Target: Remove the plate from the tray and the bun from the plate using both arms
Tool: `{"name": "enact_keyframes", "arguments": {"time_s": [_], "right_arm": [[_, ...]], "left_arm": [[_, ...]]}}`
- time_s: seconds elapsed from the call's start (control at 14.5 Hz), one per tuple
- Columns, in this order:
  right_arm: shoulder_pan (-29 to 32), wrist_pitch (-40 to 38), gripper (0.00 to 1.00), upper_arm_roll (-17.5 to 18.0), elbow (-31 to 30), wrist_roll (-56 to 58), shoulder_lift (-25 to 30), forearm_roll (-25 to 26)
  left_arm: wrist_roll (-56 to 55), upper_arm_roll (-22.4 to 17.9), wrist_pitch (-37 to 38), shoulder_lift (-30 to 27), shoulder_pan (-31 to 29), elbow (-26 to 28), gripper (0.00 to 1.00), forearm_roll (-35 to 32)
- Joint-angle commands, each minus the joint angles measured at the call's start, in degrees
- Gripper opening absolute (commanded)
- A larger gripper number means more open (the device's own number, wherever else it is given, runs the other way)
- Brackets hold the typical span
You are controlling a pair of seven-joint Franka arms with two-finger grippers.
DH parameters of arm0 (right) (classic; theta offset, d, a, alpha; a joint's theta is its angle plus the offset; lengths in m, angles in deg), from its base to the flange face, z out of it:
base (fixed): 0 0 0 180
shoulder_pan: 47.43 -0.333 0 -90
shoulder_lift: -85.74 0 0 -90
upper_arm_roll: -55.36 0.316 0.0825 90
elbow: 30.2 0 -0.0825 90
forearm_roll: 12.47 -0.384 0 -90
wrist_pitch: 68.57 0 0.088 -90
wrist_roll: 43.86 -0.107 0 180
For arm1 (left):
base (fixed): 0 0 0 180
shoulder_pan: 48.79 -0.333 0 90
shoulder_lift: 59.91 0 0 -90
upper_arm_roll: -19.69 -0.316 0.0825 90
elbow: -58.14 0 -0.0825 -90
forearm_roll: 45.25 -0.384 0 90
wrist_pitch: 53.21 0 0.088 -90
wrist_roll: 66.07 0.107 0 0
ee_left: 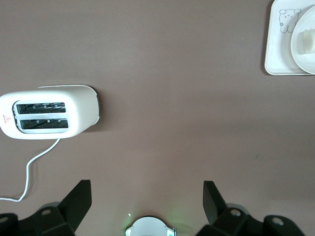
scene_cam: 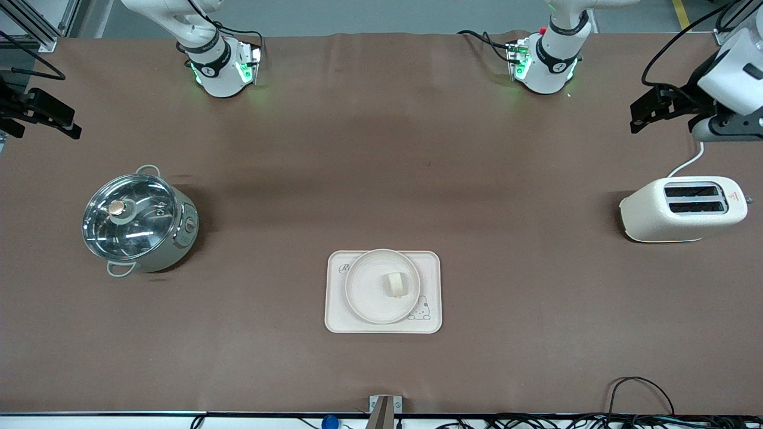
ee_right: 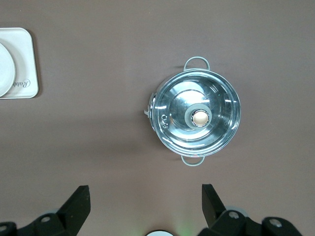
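**Across a brown table, both arms wait wide-fingered**

From the front camera, a brown cloth covers the table (scene_cam: 381,149); grey floor shows past its edge by the bases. Near the camera-side edge, midway along, the tray (scene_cam: 383,325) carries the plate (scene_cam: 372,298), with the bun (scene_cam: 394,283) on it. A lidded pot (scene_cam: 140,221) stands toward the right arm's end, a toaster (scene_cam: 682,210) toward the left arm's.

Left wrist view: the left gripper (ee_left: 147,199) hangs over bare cloth near the toaster (ee_left: 49,112), fingers spread, empty.

Right wrist view: the right gripper (ee_right: 145,199) waits over cloth near the pot (ee_right: 197,118), fingers spread.
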Motion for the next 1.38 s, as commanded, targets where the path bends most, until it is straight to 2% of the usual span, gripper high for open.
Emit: {"name": "enact_keyframes", "arguments": {"time_s": [0.0, 0.55, 0.89, 1.03, 1.17, 1.31], "right_arm": [[-0.35, 0.43, 1.00, 0.16, -2.08, 0.34, 2.11, -0.50], [-0.70, 0.60, 1.00, 0.16, -2.17, 0.17, 1.85, -0.50], [-2.81, 1.13, 1.00, 0.34, -2.43, -0.36, 1.15, -1.29], [-3.86, 3.40, 1.00, 0.34, -2.52, -0.54, 0.18, -2.43], [-4.04, 7.70, 1.00, 0.34, -4.71, -1.50, -0.17, -5.67], [-5.61, 10.26, 1.00, 0.34, -5.25, -4.13, -2.00, -6.13]], "left_arm": [[0.31, 0.13, -1.47, 1.70, 0.52, -1.30, 1.00, -0.44], [-0.83, 0.65, -8.94, 4.08, 1.40, 2.83, 1.00, -0.62], [-0.66, 0.66, -9.13, 5.92, 0.61, 3.10, 1.00, -0.62], [-0.75, 0.66, -9.13, 6.71, 0.53, 2.84, 1.00, -0.53], [-0.66, 0.66, -9.13, 7.94, 0.44, 2.49, 1.00, -0.18], [-0.57, 0.39, -9.13, 8.82, 0.44, 1.53, 1.00, -0.36]]}}
